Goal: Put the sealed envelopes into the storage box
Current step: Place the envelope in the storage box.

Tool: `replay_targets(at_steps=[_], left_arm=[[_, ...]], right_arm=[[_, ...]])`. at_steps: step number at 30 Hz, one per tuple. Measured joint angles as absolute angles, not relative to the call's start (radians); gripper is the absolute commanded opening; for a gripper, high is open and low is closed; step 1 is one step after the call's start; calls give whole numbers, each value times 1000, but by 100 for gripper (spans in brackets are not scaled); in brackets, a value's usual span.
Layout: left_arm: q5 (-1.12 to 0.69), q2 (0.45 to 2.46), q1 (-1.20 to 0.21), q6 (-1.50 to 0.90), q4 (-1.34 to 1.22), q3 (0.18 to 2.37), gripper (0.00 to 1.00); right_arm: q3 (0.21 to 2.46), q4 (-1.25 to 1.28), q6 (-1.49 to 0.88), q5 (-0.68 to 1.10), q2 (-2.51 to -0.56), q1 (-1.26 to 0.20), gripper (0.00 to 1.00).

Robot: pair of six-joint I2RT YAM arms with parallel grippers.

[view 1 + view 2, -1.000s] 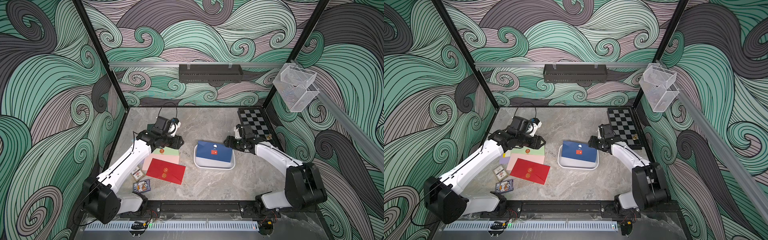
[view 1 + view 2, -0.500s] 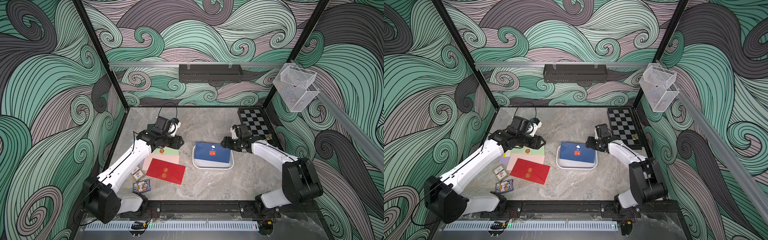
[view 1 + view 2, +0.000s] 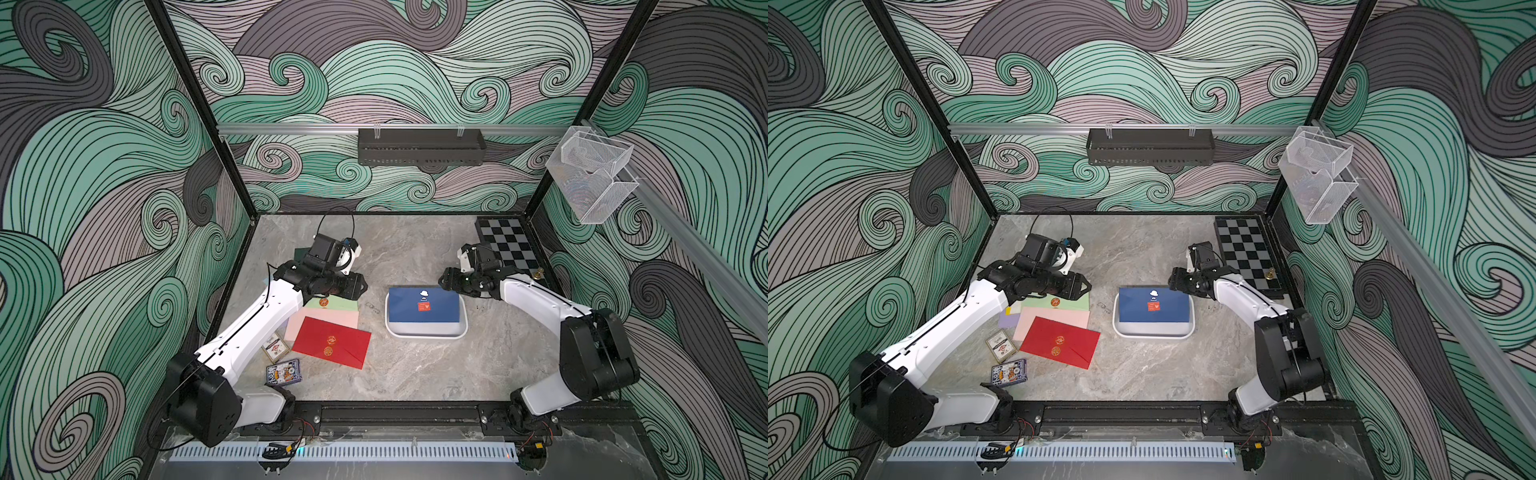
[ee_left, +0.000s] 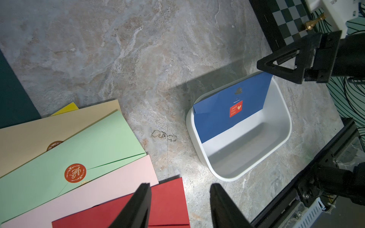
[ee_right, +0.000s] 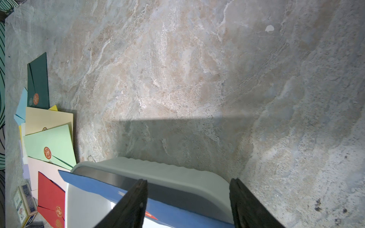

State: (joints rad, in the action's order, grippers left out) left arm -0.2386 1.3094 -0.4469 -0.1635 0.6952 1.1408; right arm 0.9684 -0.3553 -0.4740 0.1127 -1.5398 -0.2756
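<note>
The white storage box (image 3: 426, 331) (image 3: 1152, 333) sits mid-table. A blue envelope (image 3: 424, 305) (image 4: 227, 114) leans inside it against the far wall. My right gripper (image 3: 445, 282) (image 5: 188, 181) is open and empty over the box's far right corner, just above the envelope's top edge. To the left lies a fanned pile of sealed envelopes: red (image 3: 332, 343), pink (image 3: 328, 320), light green (image 3: 336, 304) (image 4: 79, 154), cream (image 4: 49, 126) and dark green (image 5: 38, 83). My left gripper (image 3: 360, 289) (image 4: 179, 186) hovers open and empty over the pile's right edge.
Two card packs (image 3: 275, 347) (image 3: 284, 371) lie in front of the pile beside the left arm. A chessboard (image 3: 509, 245) with a gold piece (image 3: 539, 273) fills the back right corner. A black shelf (image 3: 422, 147) and clear baskets (image 3: 592, 174) hang on the walls.
My right gripper has moved left, and the blue envelope has shifted slightly within the box. The left arm has stayed still.
</note>
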Motion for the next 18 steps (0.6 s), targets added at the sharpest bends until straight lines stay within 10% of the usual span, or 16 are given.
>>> replay_targets(at_steps=[18], left_arm=[[-123, 1579, -200, -473, 667, 1089, 52]], right_arm=[[1023, -385, -448, 160, -1450, -306, 74]])
